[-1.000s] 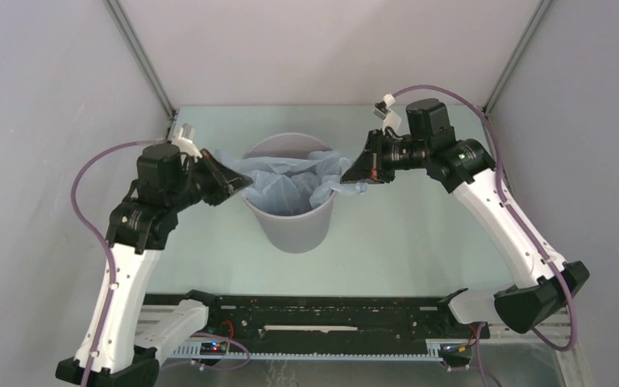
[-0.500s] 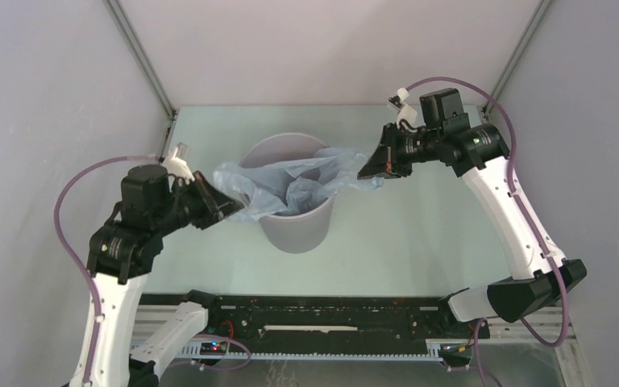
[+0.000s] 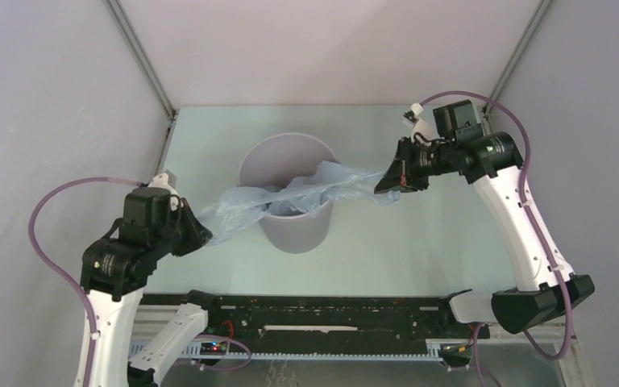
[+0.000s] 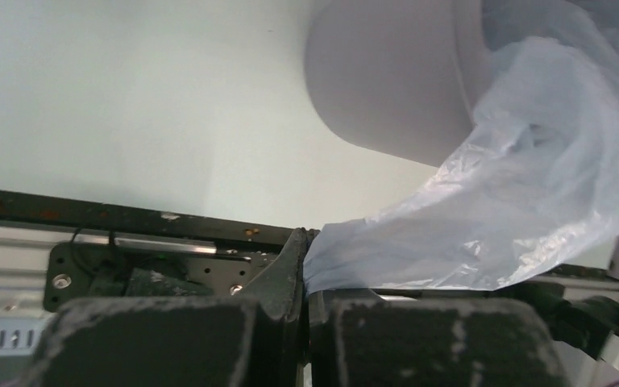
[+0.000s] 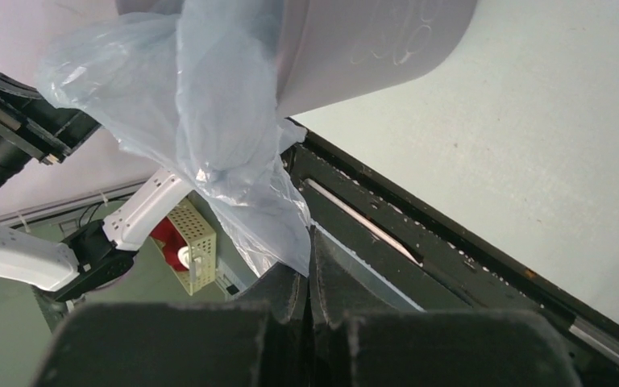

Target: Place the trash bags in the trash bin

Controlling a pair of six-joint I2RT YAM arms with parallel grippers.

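The round grey trash bin [image 3: 290, 230] stands upright mid-table. A thin pale-blue trash bag [image 3: 290, 193] is stretched across its near rim, part of it sagging inside. My left gripper [image 3: 200, 234] is shut on the bag's left end, low and left of the bin. My right gripper [image 3: 388, 184] is shut on its right end, right of the bin. In the left wrist view the film [image 4: 483, 218] fans out from the shut left gripper [image 4: 306, 274] toward the bin [image 4: 387, 81]. In the right wrist view the bag [image 5: 218, 137] hangs from the shut right gripper [image 5: 309, 262] beside the bin [image 5: 371, 48].
A black rail [image 3: 314, 310] runs along the table's near edge between the arm bases. Grey enclosure walls close the left, right and back, with metal corner posts [image 3: 141, 60]. The pale-green tabletop [image 3: 419, 250] surrounds the bin.
Both grippers have drawn outward from the bin, the left one down and to the left, the right one further right. The bag has been pulled taut and lifted partly out of the bin.
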